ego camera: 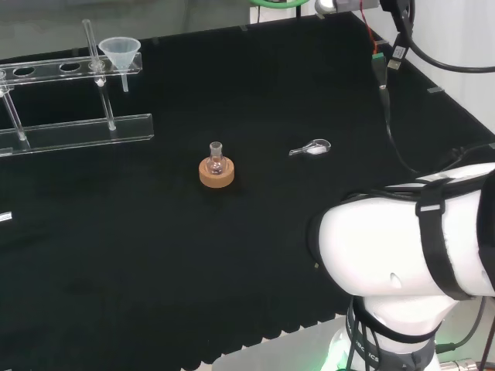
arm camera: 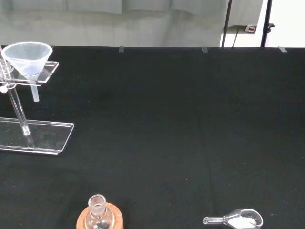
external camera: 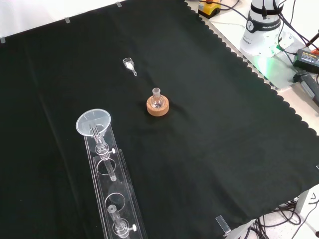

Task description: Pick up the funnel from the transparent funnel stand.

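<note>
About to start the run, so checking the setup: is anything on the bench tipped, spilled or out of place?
Nothing stands out. The funnel sits upright in the transparent stand, the small flask stands on its cork ring, and the scoop lies with its white powder unspilled.

One funnel in one transparent funnel stand. One small flask on one cork ring. One clear scoop beside that ring.
</note>
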Motion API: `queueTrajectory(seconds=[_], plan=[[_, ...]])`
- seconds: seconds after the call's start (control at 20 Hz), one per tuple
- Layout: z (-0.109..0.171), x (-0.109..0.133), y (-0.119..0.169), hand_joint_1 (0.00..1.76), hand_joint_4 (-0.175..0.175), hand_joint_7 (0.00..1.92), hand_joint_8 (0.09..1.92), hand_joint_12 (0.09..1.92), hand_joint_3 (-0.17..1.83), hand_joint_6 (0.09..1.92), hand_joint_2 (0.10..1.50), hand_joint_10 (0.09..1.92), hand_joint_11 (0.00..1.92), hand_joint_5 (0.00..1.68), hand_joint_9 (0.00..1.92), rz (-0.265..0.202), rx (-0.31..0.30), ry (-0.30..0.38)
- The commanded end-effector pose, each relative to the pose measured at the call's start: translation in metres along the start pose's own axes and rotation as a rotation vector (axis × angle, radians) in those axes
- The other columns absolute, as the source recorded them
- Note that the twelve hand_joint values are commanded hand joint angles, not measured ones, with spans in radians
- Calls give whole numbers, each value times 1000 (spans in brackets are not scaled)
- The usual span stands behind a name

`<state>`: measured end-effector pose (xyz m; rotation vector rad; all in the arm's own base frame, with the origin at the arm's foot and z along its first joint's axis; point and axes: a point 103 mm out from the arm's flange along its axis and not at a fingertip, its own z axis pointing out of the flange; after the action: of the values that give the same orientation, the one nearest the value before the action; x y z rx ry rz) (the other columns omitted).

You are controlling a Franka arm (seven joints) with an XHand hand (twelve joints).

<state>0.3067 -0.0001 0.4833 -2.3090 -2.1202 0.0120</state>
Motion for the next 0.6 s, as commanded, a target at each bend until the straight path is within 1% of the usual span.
queueTrajectory(seconds=[0.05, 0.2, 0.3, 0.35, 0.5, 0.6], plan=[[2, -5, 3, 0, -37, 0, 87, 588, 498, 87, 745, 87, 0, 0, 0, 0, -10, 0], [6, -18, 10, 0, -35, 0, 87, 506, 362, 87, 812, 87, 0, 0, 0, 2, -12, 38], [9, -26, 16, 0, -31, 0, 87, 443, 315, 87, 832, 87, 0, 0, 0, 6, -7, 55], [11, -27, 18, 0, -28, 0, 87, 387, 295, 87, 839, 87, 0, 0, 0, 1, -10, 68], [18, -30, 25, 0, -18, 0, 87, 114, 239, 87, 842, 87, 0, 0, 0, -33, -55, 134], [27, -30, 33, 0, -10, 0, 87, 87, 217, 87, 826, 87, 0, 0, 0, -66, -93, 185]])
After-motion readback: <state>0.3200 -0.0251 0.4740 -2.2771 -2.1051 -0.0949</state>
